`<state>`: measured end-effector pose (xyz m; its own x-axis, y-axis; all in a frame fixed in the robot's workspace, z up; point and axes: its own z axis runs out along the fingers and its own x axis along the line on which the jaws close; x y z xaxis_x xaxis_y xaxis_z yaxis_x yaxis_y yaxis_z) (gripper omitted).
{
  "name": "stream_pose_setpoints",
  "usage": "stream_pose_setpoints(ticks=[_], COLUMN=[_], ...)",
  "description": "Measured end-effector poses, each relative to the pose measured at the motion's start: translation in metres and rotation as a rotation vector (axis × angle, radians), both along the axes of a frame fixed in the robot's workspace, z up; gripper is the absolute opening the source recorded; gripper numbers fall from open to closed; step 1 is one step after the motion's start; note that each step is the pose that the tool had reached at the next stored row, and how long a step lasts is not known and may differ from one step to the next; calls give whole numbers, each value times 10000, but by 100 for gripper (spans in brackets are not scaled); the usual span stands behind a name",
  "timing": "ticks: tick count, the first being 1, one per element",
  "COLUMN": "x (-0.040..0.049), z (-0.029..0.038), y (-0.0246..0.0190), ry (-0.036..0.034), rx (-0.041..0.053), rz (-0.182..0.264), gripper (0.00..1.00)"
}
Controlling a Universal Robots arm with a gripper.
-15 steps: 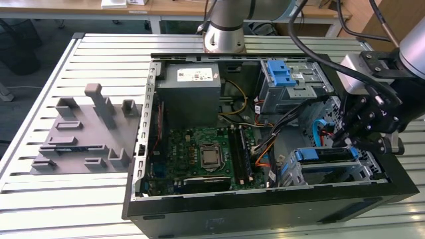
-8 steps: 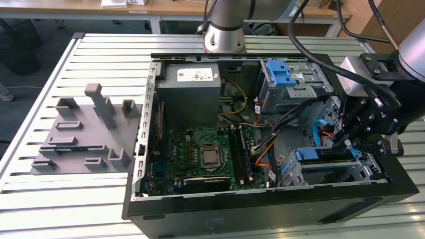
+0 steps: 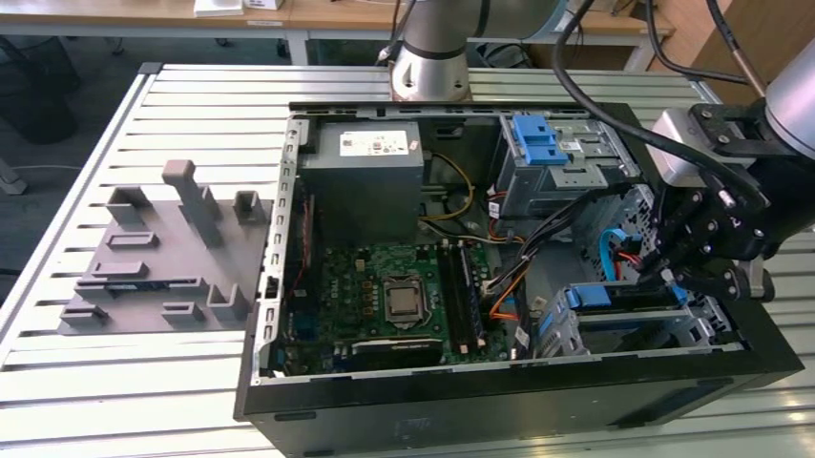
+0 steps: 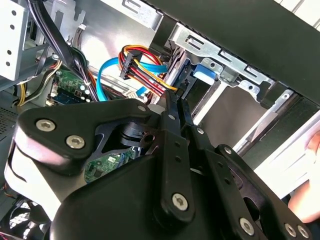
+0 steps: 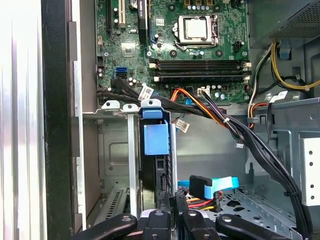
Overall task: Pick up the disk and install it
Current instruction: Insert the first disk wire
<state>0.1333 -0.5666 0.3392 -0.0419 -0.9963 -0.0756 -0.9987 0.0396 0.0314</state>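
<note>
The disk [image 5: 159, 170] stands on edge inside the metal drive cage [image 5: 113, 150] at the case's front corner, its blue side rail [image 5: 156, 139] facing up. In the exterior view the disk [image 3: 620, 298] sits in the cage [image 3: 643, 329] at the exterior view's lower right. My gripper [image 3: 665, 275] hangs right over it. In both wrist views the black fingers [image 5: 169, 216] lie close together, nothing visible between them. The gripper [image 4: 177, 102] reaches to the disk's dark end [image 4: 186, 84] beside the blue tab [image 4: 204, 73]; whether they touch I cannot tell.
The open computer case [image 3: 510, 401] lies on a slatted table. Inside are a grey power supply box [image 3: 363, 162], the motherboard [image 3: 395, 296], an upper bay with a blue latch [image 3: 541, 143], and cable bundles [image 5: 240, 130] close to the cage. A grey fixture block [image 3: 153, 258] sits at the exterior view's left.
</note>
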Motion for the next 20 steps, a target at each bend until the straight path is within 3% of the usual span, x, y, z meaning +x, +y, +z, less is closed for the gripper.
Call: stream_pose_setpoints(ticks=[20], x=[7], z=[-48], y=[-15], ry=[0], rx=[0], rz=[-19], gripper=[16])
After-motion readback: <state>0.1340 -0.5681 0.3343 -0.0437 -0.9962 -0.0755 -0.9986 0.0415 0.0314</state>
